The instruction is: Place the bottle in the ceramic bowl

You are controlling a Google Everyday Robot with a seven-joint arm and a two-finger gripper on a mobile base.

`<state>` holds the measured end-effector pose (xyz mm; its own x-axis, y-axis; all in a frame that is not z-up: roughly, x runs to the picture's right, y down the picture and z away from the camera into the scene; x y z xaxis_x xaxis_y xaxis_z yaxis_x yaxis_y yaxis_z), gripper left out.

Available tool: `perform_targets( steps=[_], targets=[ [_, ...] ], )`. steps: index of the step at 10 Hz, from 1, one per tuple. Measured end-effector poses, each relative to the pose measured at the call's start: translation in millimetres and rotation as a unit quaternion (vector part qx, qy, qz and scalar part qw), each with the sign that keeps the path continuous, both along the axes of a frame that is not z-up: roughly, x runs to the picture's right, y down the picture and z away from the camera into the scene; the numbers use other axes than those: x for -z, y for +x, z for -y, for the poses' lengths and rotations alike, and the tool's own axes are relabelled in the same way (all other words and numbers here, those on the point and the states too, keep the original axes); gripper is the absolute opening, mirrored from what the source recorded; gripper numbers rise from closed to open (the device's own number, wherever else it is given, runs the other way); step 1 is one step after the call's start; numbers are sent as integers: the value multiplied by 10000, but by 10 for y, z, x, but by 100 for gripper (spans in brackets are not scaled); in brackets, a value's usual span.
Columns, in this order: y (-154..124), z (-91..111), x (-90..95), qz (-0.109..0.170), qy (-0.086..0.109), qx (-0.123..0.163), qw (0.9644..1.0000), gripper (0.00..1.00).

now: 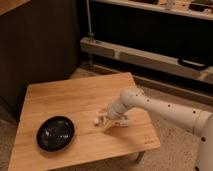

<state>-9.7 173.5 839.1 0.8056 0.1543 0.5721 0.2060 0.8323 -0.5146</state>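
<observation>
The black ceramic bowl (56,133) sits on the front left part of the low wooden table (75,97). The small white bottle (97,120) lies on the table to the right of the bowl, about a bowl's width away. My gripper (106,120) is low over the table at the bottle's left part, reaching in from the right on the white arm (150,106). The gripper hides most of the bottle; its left tip and right end show.
A dark wooden wall panel (40,45) stands behind the table. A low metal rail or shelf base (145,57) runs along the back right. The table's front edge and right corner (152,145) lie close to the arm, with speckled floor beyond.
</observation>
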Motion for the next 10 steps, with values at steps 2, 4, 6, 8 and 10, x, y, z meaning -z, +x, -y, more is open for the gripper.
perform_targets(
  steps=[2,4,6,8,10],
  targets=[
    [3,-22,-5,-21,-57,-11,10000,65],
    [-2,-53,-8,-42,-132,-32,9999,56],
    [-1,-81,-3,-65,-188,-61,9998,36],
    [-12,-106,3,-66,-226,-73,9997,14],
    [-21,-124,11,-64,-249,-75,9996,2]
  ],
)
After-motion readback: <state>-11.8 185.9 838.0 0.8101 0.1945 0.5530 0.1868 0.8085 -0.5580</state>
